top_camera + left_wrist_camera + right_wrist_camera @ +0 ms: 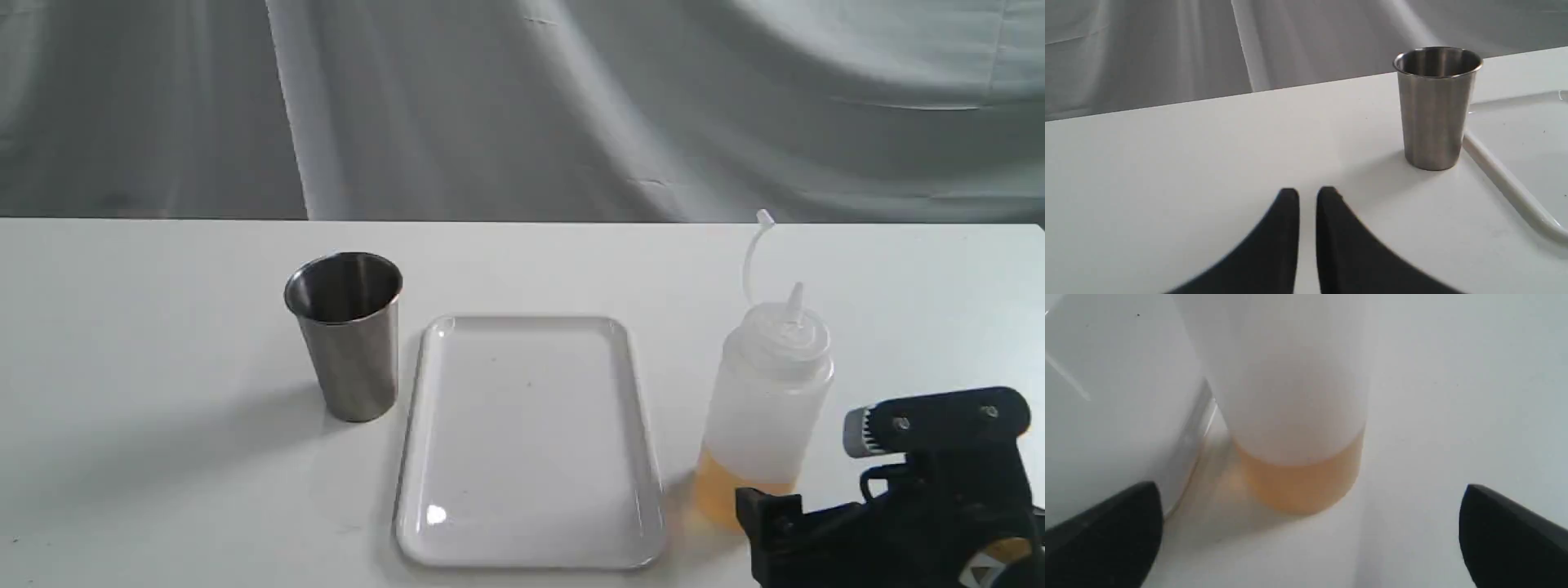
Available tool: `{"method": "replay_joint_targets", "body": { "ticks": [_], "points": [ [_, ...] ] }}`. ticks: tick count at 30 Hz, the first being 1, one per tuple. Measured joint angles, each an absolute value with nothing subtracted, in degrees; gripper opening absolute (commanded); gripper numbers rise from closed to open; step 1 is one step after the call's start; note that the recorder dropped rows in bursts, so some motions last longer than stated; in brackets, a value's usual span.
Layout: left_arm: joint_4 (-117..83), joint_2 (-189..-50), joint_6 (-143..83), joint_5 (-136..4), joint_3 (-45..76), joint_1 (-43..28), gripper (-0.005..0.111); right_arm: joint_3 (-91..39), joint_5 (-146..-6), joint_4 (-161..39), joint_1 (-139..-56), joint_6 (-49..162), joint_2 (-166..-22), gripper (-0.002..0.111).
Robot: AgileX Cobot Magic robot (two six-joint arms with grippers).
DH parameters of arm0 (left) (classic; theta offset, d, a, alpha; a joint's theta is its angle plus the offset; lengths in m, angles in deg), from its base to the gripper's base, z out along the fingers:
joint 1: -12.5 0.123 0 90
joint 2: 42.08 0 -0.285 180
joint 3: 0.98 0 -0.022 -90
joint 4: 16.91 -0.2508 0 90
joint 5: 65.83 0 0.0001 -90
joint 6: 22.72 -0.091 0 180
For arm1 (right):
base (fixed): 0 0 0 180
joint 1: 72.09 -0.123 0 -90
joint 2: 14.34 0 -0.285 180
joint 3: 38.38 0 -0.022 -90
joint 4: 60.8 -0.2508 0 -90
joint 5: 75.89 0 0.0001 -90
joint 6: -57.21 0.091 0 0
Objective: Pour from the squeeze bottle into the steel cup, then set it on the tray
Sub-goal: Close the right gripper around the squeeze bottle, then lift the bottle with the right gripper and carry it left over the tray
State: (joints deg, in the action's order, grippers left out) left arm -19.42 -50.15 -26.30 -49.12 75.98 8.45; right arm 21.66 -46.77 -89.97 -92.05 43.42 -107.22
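Amber liquid [1298,482] sits low in the bottle [767,392] right of the tray [531,425]. Right gripper [1310,490] gapes wide, empty; close gently round its middle.

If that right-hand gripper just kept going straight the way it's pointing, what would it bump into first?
Most likely the squeeze bottle: its amber-filled base stands straight ahead, centred before the open right gripper. The tray lies just beside that line.

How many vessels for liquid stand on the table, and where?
2. The steel cup stands left of the tray, the squeeze bottle right of it. None seems hidden.
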Motion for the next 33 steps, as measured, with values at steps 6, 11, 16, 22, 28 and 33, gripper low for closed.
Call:
{"method": "replay_joint_targets", "body": {
  "ticks": [6, 11, 16, 22, 28, 33],
  "points": [
    [-19.42, -50.15, -26.30, -49.12, 75.98, 8.45, 0.008, 16.54, -46.77, -89.97, -92.05, 42.89, -113.53, 0.097],
    [-19.42, -50.15, -26.30, -49.12, 75.98, 8.45, 0.008, 12.93, -46.64, -90.10, -92.05, 42.78, -117.52, 0.097],
    [-19.42, -50.15, -26.30, -49.12, 75.98, 8.45, 0.008, 8.85, -46.50, -91.09, -92.05, 42.78, -121.62, 0.097],
    [-19.42, -50.15, -26.30, -49.12, 75.98, 8.45, 0.008, 6.46, -46.62, -91.32, -92.05, 42.78, -124.47, 0.097],
    [-19.42, -50.15, -26.30, -49.12, 75.98, 8.45, 0.008, 6.34, -46.18, -91.81, -91.81, 42.78, -124.47, 0.097],
    [-19.42, -50.15, -26.30, -49.12, 75.98, 8.45, 0.008, 6.34, -46.18, -91.69, -89.97, 42.78, -124.47, 0.086]
  ]
}}
